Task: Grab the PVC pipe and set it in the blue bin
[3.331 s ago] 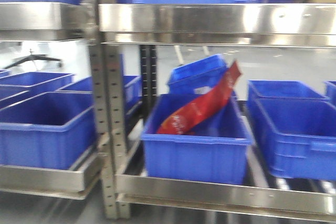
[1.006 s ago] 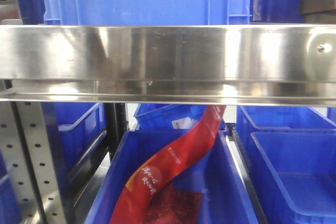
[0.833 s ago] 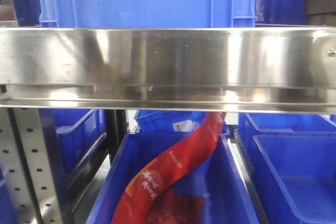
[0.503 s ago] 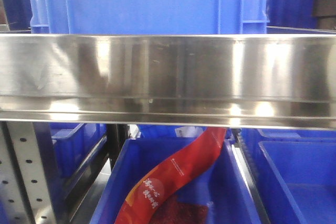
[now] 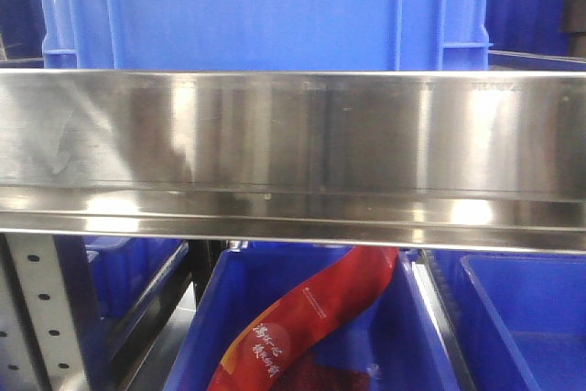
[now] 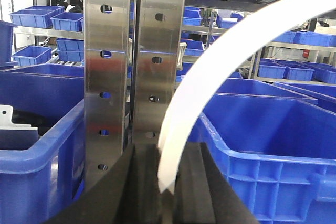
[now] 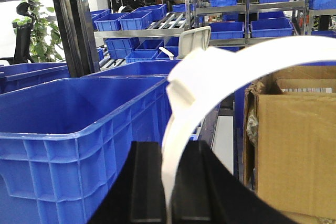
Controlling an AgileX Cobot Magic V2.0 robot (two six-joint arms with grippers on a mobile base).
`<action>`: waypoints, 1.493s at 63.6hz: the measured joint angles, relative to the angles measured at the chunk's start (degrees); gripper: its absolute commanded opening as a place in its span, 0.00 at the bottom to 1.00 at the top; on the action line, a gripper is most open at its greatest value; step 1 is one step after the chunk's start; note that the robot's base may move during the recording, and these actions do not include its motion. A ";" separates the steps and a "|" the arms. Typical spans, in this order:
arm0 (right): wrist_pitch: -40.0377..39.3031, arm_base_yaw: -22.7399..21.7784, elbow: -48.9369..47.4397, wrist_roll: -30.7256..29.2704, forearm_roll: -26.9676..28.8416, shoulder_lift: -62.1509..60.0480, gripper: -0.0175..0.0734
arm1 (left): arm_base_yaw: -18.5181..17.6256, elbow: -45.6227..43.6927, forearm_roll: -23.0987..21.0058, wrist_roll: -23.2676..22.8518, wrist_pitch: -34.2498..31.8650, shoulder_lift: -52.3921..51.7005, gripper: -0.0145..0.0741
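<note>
Stainless racking fills the front view: a steel shelf rail [image 5: 293, 153] runs across mid-frame, with an upper blue bin [image 5: 256, 6] standing on it. Below the rail sits a lower blue bin [image 5: 197, 336] holding a red printed packet [image 5: 311, 318] that leans diagonally towards its far right corner. A neighbouring bin [image 5: 522, 318] stands just to the right, and a perforated post [image 5: 37, 318] stands at left.

Left wrist view: the left pincer [image 6: 167, 198] is narrow, clamped on one end of the white PVC pipe [image 6: 172, 145], which arcs up and off to the right. Twin perforated steel uprights [image 6: 107, 77] stand directly behind. To the left, a left-hand bin [image 6: 31, 145] contains a white part [image 6: 5, 116] and dark items too obscured to identify. To the right, a right-hand bin [image 6: 273, 145] shows its inner and outer walls.

Right wrist view: the right pincer [image 7: 168, 203] is likewise narrow, gripping the PVC pipe [image 7: 184, 114], which curves up to the right and carries a thicker sleeve partway along. A large blue bin [image 7: 79, 145] sits just left of the pincer, its floor out of view. A cardboard box [image 7: 294, 150] stands to the right, its contents unclear.
</note>
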 measured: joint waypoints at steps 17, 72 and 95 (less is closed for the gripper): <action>0.00 0.00 0.00 0.00 0.00 0.00 0.01 | 0.00 0.00 0.00 0.00 0.00 0.00 0.04; 0.66 0.00 -2.48 -2.05 3.49 1.08 0.01 | 0.00 -3.26 -9.14 3.96 2.81 2.64 0.04; 3.70 0.50 -17.14 -12.53 9.46 16.54 0.01 | -0.14 -18.47 -22.90 18.00 11.07 16.92 0.04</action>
